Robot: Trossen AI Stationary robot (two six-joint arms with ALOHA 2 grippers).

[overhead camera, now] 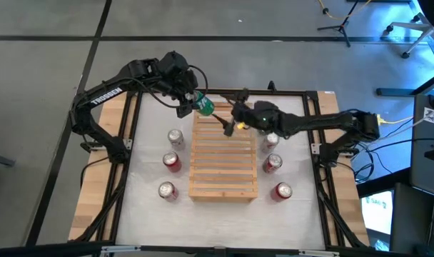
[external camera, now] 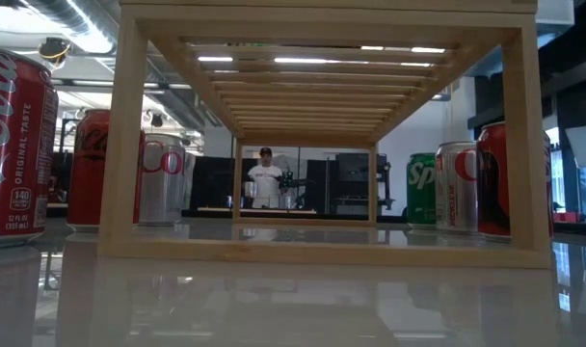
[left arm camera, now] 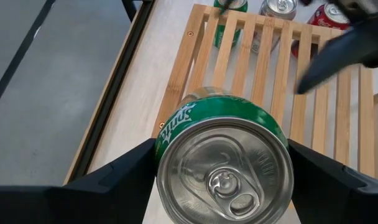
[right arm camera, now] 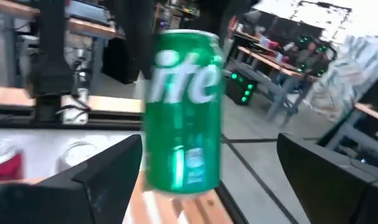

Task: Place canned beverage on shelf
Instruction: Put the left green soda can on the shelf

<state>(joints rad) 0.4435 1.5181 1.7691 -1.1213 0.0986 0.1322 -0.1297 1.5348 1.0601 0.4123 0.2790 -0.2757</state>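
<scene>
Gripping the green can (overhead camera: pixel 204 106) in my left hand (overhead camera: pixel 194 104), I held it over the shelf's (overhead camera: pixel 224 160) top-left corner, upper centre of frame; my right hand (overhead camera: pixel 230 126) hung released nearby.

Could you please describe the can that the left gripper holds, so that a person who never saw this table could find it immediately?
Find the shelf, the pale slatted wooden rack in the middle of the white table. At its far left corner, the left gripper holds the green Sprite can, with the open right gripper nearby. It is the only can held by a gripper; the others stand on the table beside the shelf.
</scene>
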